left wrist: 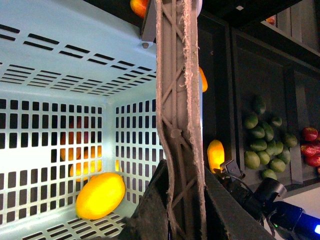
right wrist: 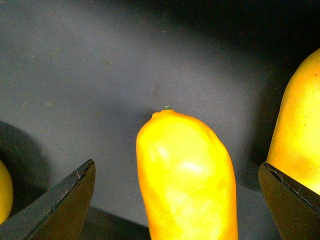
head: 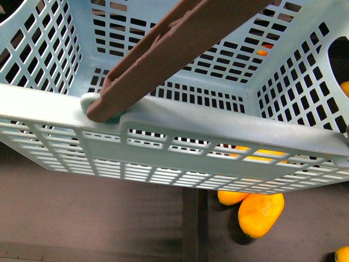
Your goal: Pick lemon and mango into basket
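Basket (head: 218, 128) fills most of the front view, lifted and tilted close to the camera, its brown handle (head: 180, 43) running from the near rim at nine o'clock up toward one o'clock. Under its slotted floor, at about five o'clock, two orange-yellow fruits (head: 260, 214) lie touching each other on the dark tabletop (head: 82, 218). The edge of another shows at the far four o'clock corner.

The left pincer (left wrist: 182, 205) is closed on the handle (left wrist: 177, 100): its dark fingers (left wrist: 150, 210) press against both sides of the ribbed bar. The lemon (left wrist: 100, 195) lies inside the basket (left wrist: 60, 50) on the slotted plastic, close to a corner where two walls meet. Outside the basket, well apart from it, are a cluster of green limes (left wrist: 260, 145) and some red apples (left wrist: 311, 147).

The right pincer (right wrist: 176, 165) stands wide open and holds nothing. The mango (right wrist: 185, 175) lies on the tabletop (right wrist: 100, 75) between the two fingers (right wrist: 65, 200), its small stem end pointing away from the camera, with a clear gap to each finger. A second mango (right wrist: 300, 130) sits just beyond one finger, and a sliver of a third fruit (right wrist: 4, 190) shows beyond the other.
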{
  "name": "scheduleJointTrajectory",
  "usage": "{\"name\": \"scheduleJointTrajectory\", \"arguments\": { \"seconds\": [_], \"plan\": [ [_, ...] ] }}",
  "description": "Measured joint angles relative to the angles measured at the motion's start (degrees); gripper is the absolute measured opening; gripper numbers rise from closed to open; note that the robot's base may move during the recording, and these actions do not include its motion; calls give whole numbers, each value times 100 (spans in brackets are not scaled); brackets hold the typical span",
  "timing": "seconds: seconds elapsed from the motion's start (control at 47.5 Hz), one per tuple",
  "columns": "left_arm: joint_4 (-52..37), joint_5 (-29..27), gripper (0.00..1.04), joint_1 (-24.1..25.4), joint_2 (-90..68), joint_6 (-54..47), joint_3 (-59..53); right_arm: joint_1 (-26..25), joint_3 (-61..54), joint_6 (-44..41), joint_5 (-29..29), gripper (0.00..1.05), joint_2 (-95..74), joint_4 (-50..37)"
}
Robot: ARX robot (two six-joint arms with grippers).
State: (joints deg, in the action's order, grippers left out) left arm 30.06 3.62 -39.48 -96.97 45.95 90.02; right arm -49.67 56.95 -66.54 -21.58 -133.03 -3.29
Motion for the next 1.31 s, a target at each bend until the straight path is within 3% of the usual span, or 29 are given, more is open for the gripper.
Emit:
{"name": "scheduleJointTrajectory", "arguments": {
  "seconds": [0.442, 1.18, 1.306],
  "plan": [
    [0, 2, 8, 0, 0, 0, 0, -2, 848, -376, 129, 96, -575, 758],
    [0, 2, 8, 0, 0, -2, 0, 57, 1220, -509, 361, 96, -1204, 555],
    [0, 2, 8, 0, 0, -2, 0, 87, 1222, -501, 358, 76, -1228, 560]
  ]
}}
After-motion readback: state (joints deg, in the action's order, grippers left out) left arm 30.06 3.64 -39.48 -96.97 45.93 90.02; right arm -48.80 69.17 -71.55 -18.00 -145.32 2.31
